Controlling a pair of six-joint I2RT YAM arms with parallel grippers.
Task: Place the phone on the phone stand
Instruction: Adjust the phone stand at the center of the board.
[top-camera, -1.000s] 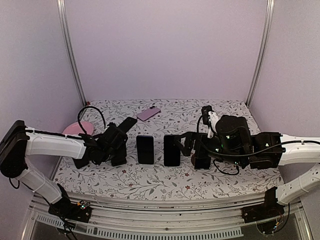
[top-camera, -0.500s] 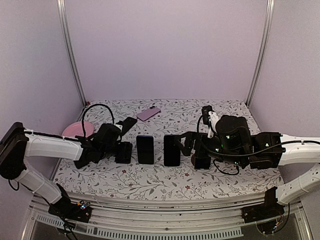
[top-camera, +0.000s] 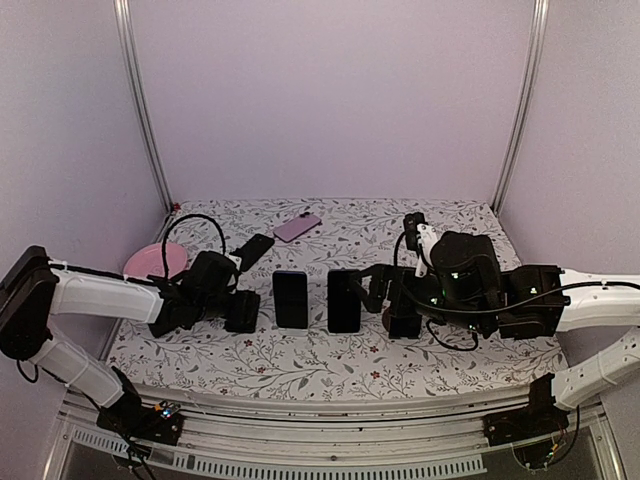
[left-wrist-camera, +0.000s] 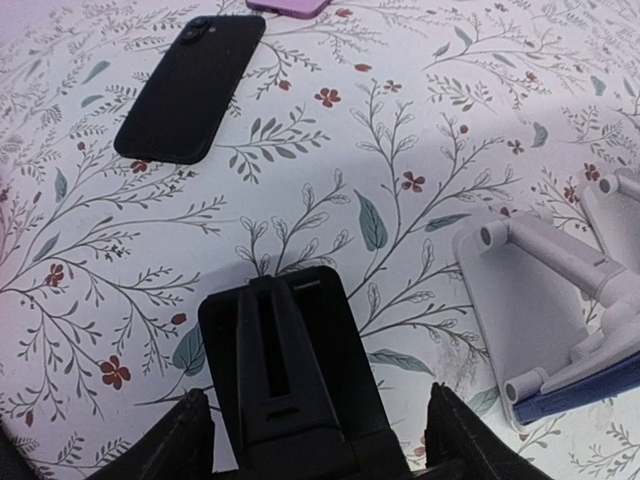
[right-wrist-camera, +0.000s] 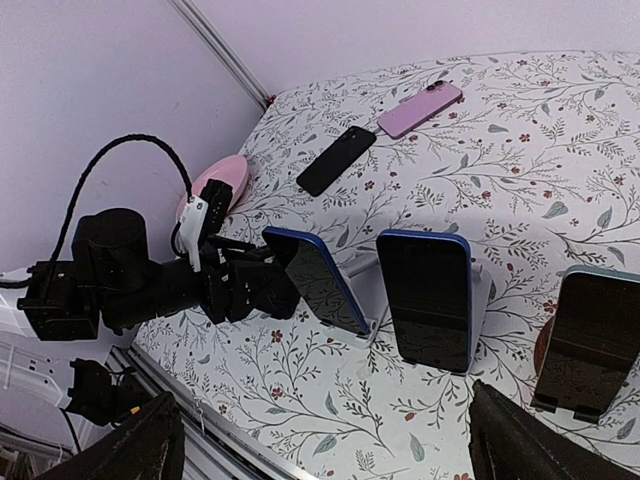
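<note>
An empty black phone stand (left-wrist-camera: 285, 375) sits between the fingers of my left gripper (left-wrist-camera: 320, 440), which is shut on its base. In the top view this stand (top-camera: 243, 311) is at the left end of a row, with my left gripper (top-camera: 225, 303) to the left of it. A black phone (left-wrist-camera: 190, 88) lies flat on the cloth beyond it, also seen from above as the black phone (top-camera: 253, 250). A pink phone (top-camera: 297, 227) lies farther back. My right gripper (right-wrist-camera: 330, 450) is wide open and holds nothing.
Two blue-edged phones lean on white stands (top-camera: 291, 298) (top-camera: 344, 300) mid-table. A third phone on a stand (right-wrist-camera: 600, 340) is close to my right gripper. A pink plate (top-camera: 155, 260) lies at the left edge. A white stand (left-wrist-camera: 530, 300) is just right of the black one.
My left gripper has moved a little, and the black stand has shifted slightly with it. The right arm has not moved.
</note>
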